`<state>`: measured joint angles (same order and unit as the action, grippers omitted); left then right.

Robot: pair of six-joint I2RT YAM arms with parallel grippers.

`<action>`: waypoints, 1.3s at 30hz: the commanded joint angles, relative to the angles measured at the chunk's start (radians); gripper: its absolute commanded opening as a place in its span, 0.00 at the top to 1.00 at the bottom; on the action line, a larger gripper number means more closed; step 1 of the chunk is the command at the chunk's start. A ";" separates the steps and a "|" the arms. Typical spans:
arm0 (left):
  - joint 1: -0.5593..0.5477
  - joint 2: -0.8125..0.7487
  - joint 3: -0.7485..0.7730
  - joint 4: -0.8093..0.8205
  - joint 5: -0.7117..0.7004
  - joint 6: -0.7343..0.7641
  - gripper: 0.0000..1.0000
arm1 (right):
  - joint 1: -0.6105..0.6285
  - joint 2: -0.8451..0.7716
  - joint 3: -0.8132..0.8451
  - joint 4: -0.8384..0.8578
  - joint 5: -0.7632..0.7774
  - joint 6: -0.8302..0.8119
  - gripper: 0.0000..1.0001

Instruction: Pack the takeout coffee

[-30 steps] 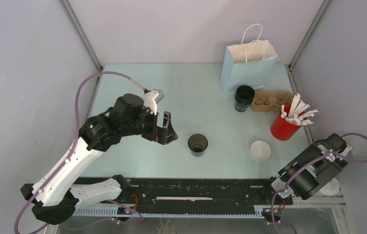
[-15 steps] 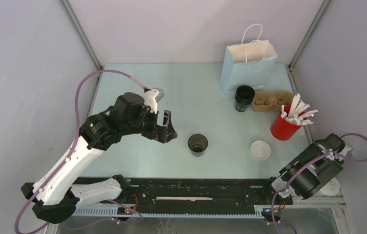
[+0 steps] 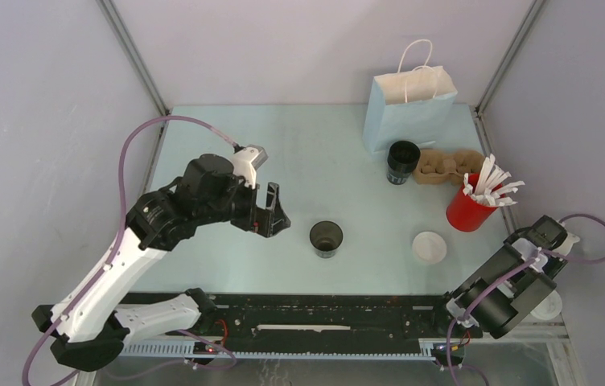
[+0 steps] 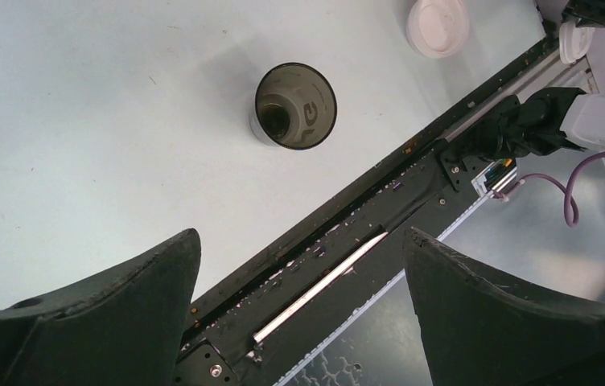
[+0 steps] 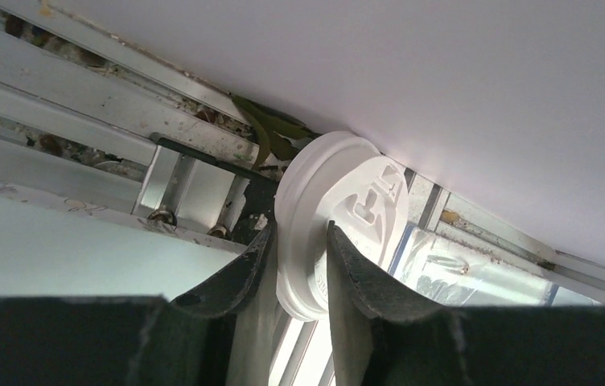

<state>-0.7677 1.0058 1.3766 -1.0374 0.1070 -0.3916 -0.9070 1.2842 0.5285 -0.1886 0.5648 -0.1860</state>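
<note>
Right tool astride white lid rim

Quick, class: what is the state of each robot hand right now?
Left hand: open, holding nothing.
Right hand: closed on the white cup lid.

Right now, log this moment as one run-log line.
left gripper: open, apart from dark cup | right gripper: shut on white lid | other lid: loose on table

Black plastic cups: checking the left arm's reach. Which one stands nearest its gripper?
The black cup alone at mid-table, beside the left gripper; the other black cup stands far back beside the brown cardboard carrier.
</note>
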 commanded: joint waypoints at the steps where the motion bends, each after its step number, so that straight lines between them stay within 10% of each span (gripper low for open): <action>1: -0.006 -0.036 0.025 0.013 -0.004 0.016 0.00 | 0.027 -0.039 0.021 -0.027 0.014 0.004 0.66; 25: -0.005 -0.119 -0.010 0.031 0.023 0.001 0.00 | 0.190 -0.301 0.178 -0.270 -0.114 0.161 0.67; 39: -0.005 -0.134 0.022 0.029 0.068 -0.028 0.00 | 0.569 -0.534 0.502 -0.359 -0.159 0.090 0.69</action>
<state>-0.7677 0.8841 1.3746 -1.0340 0.1387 -0.4000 -0.4511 0.7788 0.8703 -0.5674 0.3958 -0.0406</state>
